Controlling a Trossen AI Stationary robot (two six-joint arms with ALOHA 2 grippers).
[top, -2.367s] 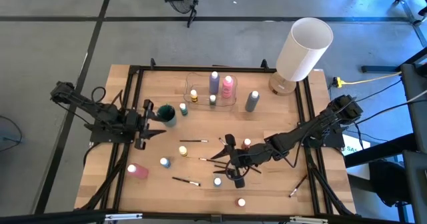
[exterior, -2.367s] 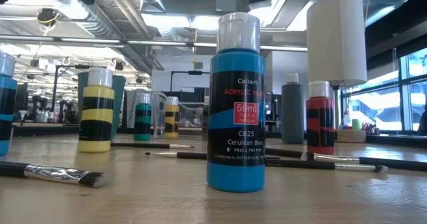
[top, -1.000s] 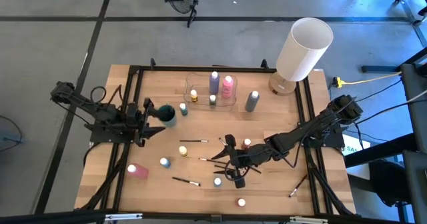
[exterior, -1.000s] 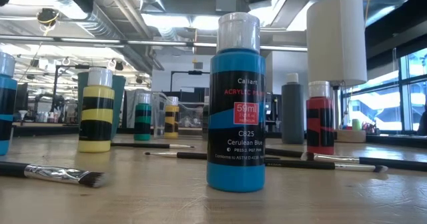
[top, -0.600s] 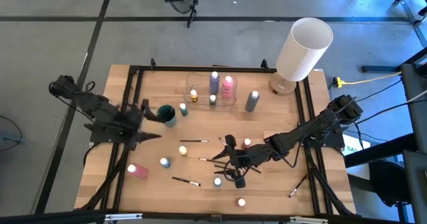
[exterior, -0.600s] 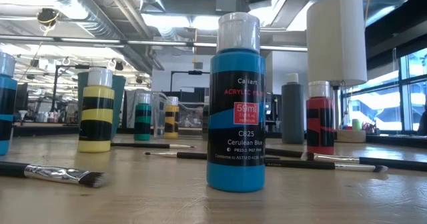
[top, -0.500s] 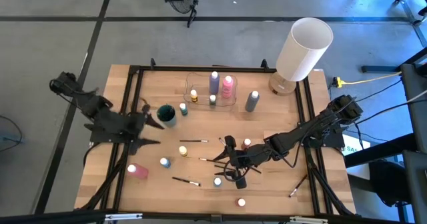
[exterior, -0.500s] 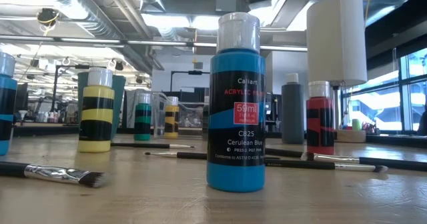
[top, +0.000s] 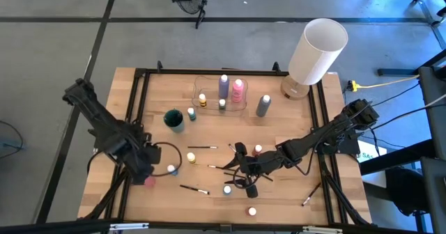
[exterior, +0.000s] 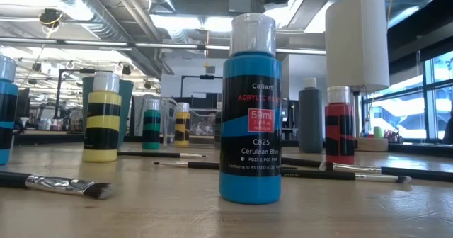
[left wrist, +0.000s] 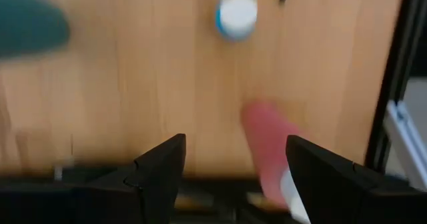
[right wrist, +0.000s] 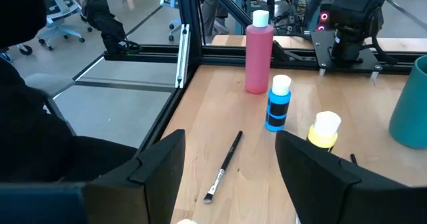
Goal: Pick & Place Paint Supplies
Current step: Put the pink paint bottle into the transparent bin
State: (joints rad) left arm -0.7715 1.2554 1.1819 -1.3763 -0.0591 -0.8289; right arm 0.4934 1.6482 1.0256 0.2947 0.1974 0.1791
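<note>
Pink bottle (top: 147, 180) is standing upright near the table's (top: 279, 199) front-left corner, just inside the black frame rail (top: 124, 192); in the left wrist view it (left wrist: 267, 144) is showing below my fingers with its white cap toward the camera. I'm judging it light, rigid plastic, smooth and a bit slick, tall and narrow so it will tip if nudged high. I'd be taking it on the body, below the cap and above the middle, fingers square across the round.

My left gripper (left wrist: 235, 169) is hanging over that bottle, jaws standing well apart and holding nothing. The small blue bottle (top: 171, 169) is sitting just beside it, so I'm watching clearance on that side.

My right gripper (right wrist: 230, 167) is parked high over mid-table, spread wide, empty, with a paintbrush (right wrist: 223, 167) lying on the wood ahead of it.

Purple and pink bottles are standing in the clear tray (top: 197, 88) at the far side. Lamp (top: 317, 51) is well apart.
</note>
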